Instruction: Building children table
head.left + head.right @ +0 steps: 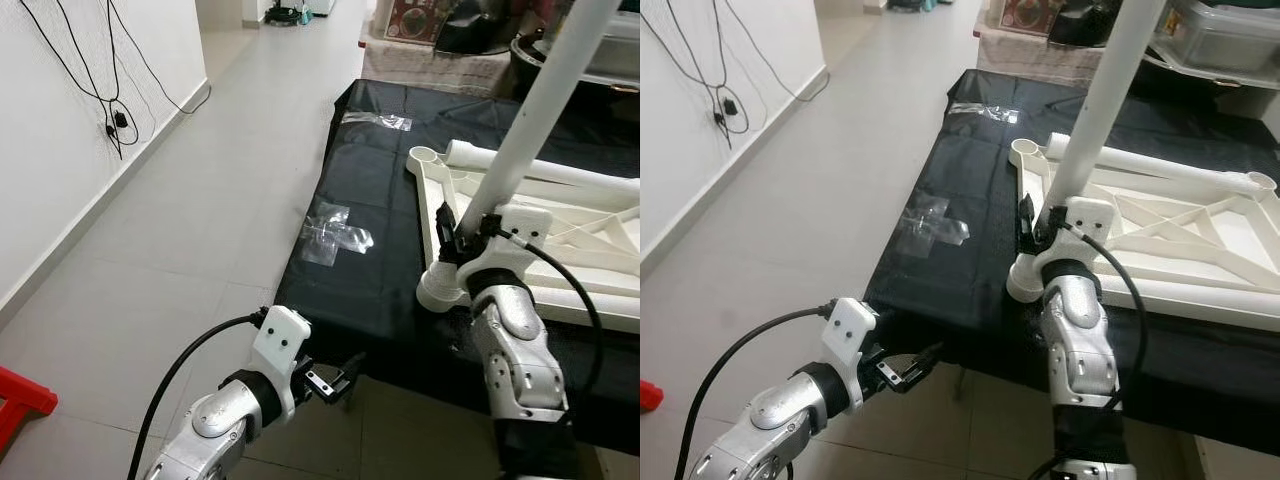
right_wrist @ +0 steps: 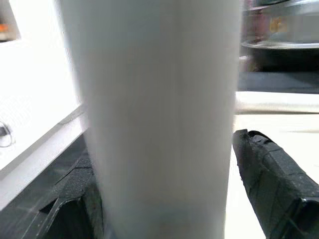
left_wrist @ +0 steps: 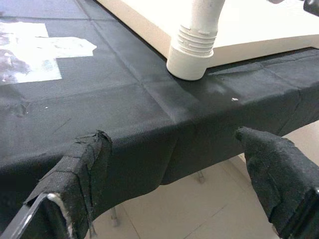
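White plastic leg [image 1: 540,110] slants up from the corner socket [image 1: 442,287] of the upturned tabletop [image 1: 1200,240] on the black-covered bench [image 1: 370,240], right gripper [image 1: 452,232] pinching it low, left gripper [image 1: 338,384] spread beside the bench edge.

Smooth white plastic leg [image 1: 540,100] and frame [image 1: 1180,235]; matt black woven cloth [image 3: 149,104]; glossy floor tiles [image 1: 200,200].

table leg [image 1: 540,105]: plain white
tabletop frame [image 1: 1180,245]: white — unpatterned
desk cover [image 1: 370,270]: black
tape patch [image 1: 335,235]: clear, glossy
floor tiles [image 1: 190,200]: pale grey
fingers [image 3: 279,174]: black — woven texture
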Robot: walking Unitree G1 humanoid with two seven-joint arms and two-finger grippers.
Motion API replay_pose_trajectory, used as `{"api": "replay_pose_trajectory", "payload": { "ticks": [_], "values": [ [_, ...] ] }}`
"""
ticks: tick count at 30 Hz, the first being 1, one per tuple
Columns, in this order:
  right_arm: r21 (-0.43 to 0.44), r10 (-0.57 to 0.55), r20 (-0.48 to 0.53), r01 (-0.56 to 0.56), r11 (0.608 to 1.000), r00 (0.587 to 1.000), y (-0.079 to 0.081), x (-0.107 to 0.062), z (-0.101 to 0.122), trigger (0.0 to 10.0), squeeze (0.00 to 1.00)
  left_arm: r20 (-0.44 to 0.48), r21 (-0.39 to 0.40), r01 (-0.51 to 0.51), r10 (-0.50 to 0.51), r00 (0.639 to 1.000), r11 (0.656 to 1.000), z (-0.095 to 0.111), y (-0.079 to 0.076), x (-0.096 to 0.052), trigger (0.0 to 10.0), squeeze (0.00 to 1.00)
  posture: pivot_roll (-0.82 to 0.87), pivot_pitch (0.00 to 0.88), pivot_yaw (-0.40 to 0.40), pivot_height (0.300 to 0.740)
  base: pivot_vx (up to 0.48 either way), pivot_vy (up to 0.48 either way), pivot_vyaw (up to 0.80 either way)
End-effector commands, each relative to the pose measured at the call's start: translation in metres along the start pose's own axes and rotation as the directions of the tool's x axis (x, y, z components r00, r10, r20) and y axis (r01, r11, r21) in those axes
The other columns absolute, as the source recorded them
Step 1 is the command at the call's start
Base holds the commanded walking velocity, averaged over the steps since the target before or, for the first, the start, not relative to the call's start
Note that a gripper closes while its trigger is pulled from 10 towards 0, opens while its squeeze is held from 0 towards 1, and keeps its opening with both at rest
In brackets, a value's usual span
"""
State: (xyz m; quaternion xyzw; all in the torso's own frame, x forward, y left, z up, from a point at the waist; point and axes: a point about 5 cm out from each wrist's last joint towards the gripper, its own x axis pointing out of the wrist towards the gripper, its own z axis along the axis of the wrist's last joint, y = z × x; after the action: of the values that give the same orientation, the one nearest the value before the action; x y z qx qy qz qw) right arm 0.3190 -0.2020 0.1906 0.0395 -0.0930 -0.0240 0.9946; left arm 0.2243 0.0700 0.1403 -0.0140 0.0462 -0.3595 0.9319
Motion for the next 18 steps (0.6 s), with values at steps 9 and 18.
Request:
{"api": "replay_pose_trajectory", "payload": {
  "ticks": [9, 18],
  "values": [
    [-0.009, 0.279, -0.069, -0.280, 0.960, 0.958, -0.029, 0.026, 0.005, 10.0, 0.00, -0.004, -0.007, 0.006, -0.006, 1.000, 1.000, -0.001, -0.001, 0.000, 10.0, 0.00, 0.17, 0.115, -0.080, 0.740, 0.000, 0.000, 0.00],
    [0.021, 0.413, -0.087, -0.412, 0.911, 0.907, -0.034, 0.042, 0.015, 10.0, 0.00, -0.004, -0.008, -0.001, 0.001, 1.000, 1.000, -0.001, -0.001, -0.002, 10.0, 0.00, 0.17, 0.128, -0.089, 0.740, 0.000, 0.000, 0.00]
  ]
}}
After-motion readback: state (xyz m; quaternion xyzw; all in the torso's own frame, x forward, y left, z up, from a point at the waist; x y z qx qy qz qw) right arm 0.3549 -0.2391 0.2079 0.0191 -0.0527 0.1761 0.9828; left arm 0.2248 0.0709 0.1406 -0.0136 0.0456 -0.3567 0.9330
